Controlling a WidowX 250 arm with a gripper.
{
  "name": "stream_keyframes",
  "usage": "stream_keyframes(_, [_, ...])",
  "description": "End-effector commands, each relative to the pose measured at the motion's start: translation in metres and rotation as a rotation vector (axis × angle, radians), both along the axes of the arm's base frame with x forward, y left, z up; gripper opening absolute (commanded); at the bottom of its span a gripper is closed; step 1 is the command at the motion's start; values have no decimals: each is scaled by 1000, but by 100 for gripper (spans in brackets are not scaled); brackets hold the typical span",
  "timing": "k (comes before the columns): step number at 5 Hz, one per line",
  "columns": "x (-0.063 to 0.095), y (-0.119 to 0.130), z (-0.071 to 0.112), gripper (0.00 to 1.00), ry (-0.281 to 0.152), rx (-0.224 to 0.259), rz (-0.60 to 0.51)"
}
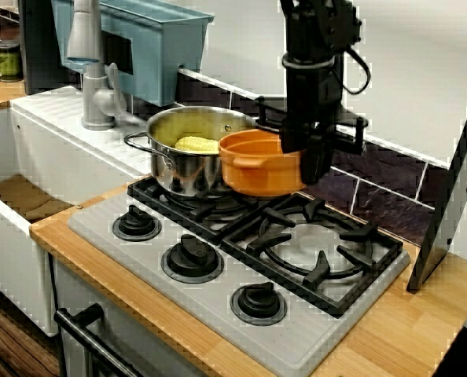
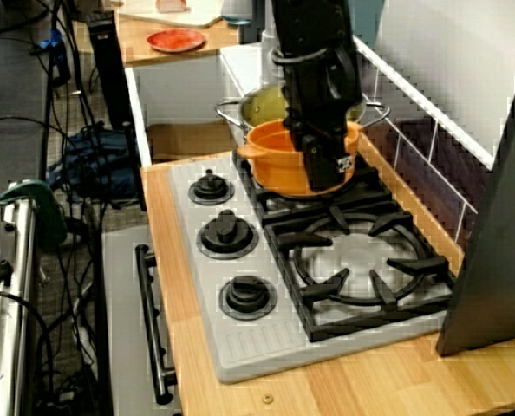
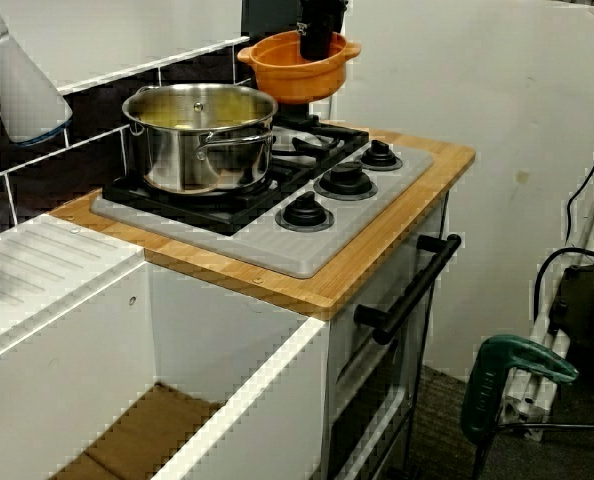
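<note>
My gripper (image 1: 310, 161) comes straight down and is shut on the right rim of an orange pot (image 1: 257, 166). The pot hangs level just above the black grate (image 1: 320, 251), close against a steel pot (image 1: 178, 169) that stands on the back left burner. A yellow corn cob (image 1: 196, 144) lies inside the steel pot. In the view from the stove's right end, the gripper (image 2: 327, 160) hides the orange pot's (image 2: 275, 165) far rim. From the sink side, the orange pot (image 3: 295, 75) shows clear of the stove, behind the steel pot (image 3: 199, 140), with the gripper (image 3: 317, 45) on its rim.
Three black knobs (image 1: 191, 259) line the stove's front. A grey faucet (image 1: 92, 78) and a blue rack (image 1: 159, 39) stand at the back left by the sink (image 1: 21, 200). A grey panel (image 1: 450, 196) leans at the right. A red plate (image 2: 175, 39) lies on the far counter.
</note>
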State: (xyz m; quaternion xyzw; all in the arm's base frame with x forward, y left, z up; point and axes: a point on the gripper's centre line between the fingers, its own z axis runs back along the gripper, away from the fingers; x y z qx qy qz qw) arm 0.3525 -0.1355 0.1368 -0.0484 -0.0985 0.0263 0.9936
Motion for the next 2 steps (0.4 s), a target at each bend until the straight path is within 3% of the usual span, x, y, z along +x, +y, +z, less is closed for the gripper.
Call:
stream_keyframes(1, [-1, 13, 56, 0, -125, -61, 18])
stream_keyframes(2, [-2, 16, 64, 0, -138, -59, 25])
